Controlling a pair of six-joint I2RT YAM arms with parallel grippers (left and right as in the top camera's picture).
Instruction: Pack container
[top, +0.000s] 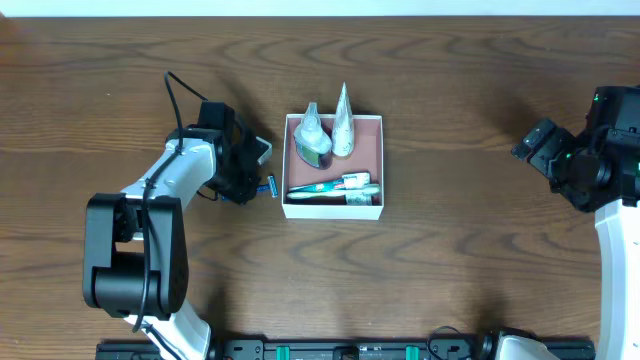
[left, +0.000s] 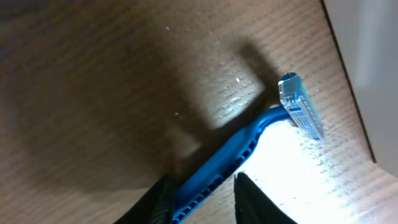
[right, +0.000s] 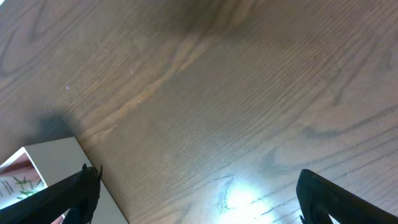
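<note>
Near the middle of the tabletop (top: 450, 260), a little toward its far edge, the container (top: 333, 210) sits mouth-up. It is square, so it has no real long axis, and its walls run parallel to the tabletop edges. Toiletries (top: 330, 186) already fill the strip by its near wall and its far-left part. Just beside its left wall, the left fingers (left: 252, 205) are closed on the handle of a blue razor (left: 249, 149). The razor's long axis runs roughly left to right, with its head toward the container. I cannot tell whether the head touches the wood.

The step in hand looks like getting the razor inside. It should be lifted clear of the wall first, then carried over to the free pink floor at the right. The right fingers (right: 68, 190) are spread wide and empty near the right edge.
</note>
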